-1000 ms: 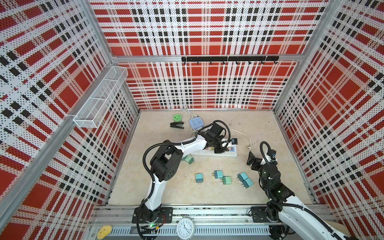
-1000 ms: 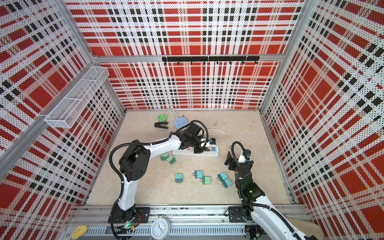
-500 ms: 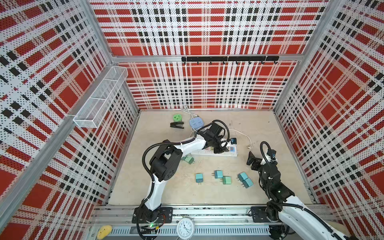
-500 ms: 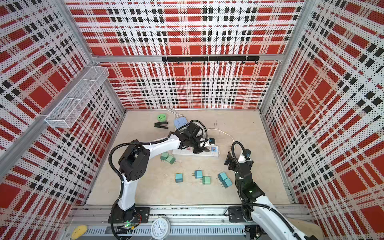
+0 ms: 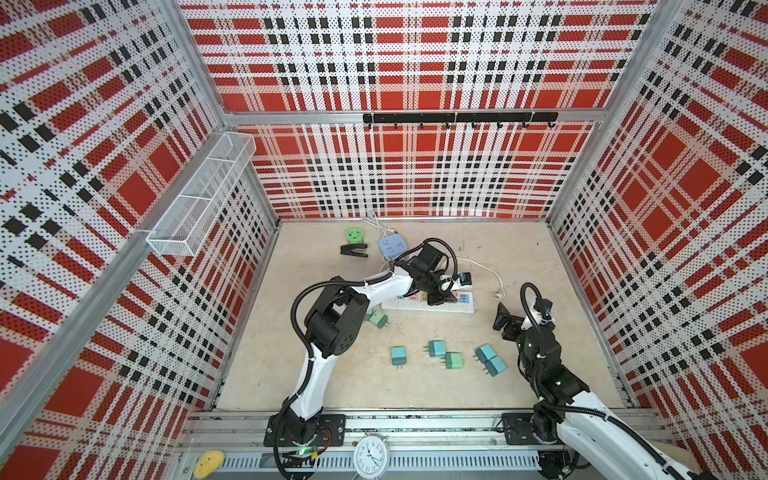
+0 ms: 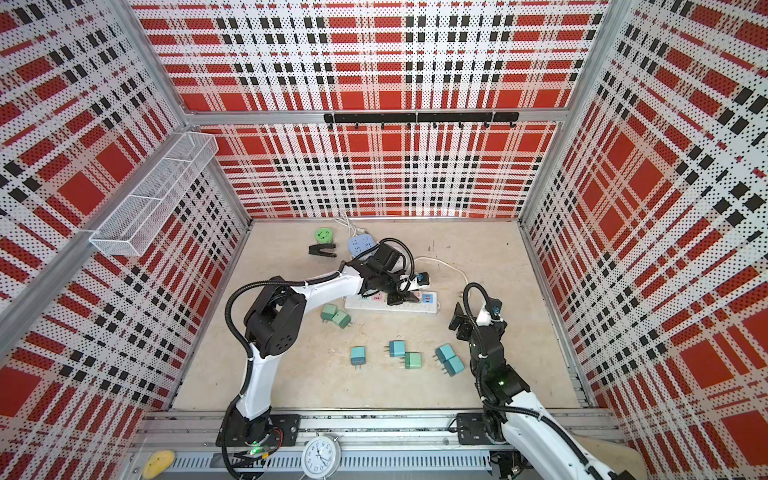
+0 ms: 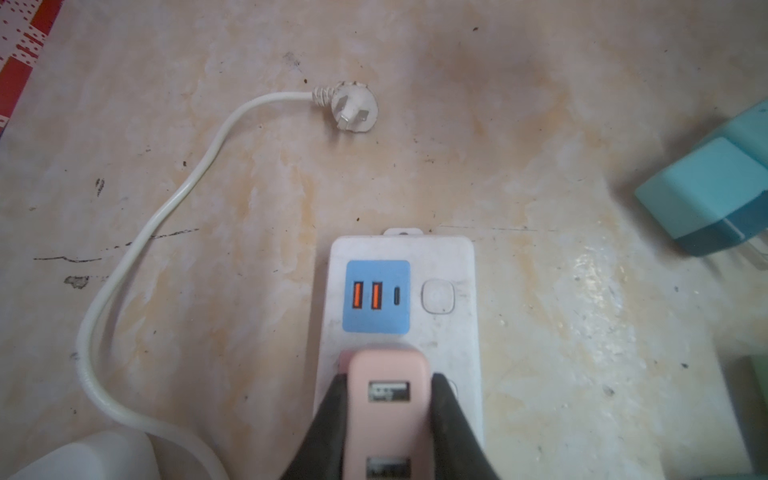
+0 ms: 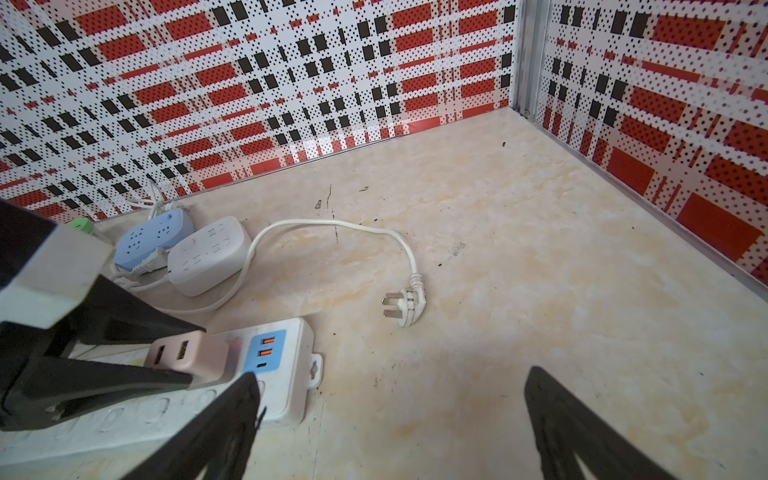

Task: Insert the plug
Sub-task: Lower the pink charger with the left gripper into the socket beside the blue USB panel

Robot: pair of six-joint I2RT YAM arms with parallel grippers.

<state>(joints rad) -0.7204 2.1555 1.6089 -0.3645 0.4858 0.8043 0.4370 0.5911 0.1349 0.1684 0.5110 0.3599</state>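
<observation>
Landmark: the white power strip (image 5: 428, 306), lying flat on the table; every place below is referred to it.
Green spares (image 5: 376, 318): two plugs lying just off the strip's left end.
Left gripper (image 5: 441, 296): clamped on the pink plug (image 7: 388, 374), one finger on each flank, directly above the strip.
Plug position: upright on the strip face, just beside the blue USB panel (image 7: 376, 296); full seating of the pins cannot be told.
Step in hand: seating is judged to be under way. The plug is to be held square to the strip face and pressed straight down; tilt is to be avoided, as the pins would likely bind.
Right gripper (image 8: 390, 374): jaws spread wide, nothing held, hovering near the strip's right end; the strip could be steadied with it.
Surface: beige marbled table (image 5: 540, 257), scuffed and glossy; sliding of the strip under the push is to be expected.
Room: a wire basket (image 5: 199, 199) is mounted high, far left of the strip; plaid perforated walls (image 5: 415, 62) enclose three sides.
</observation>
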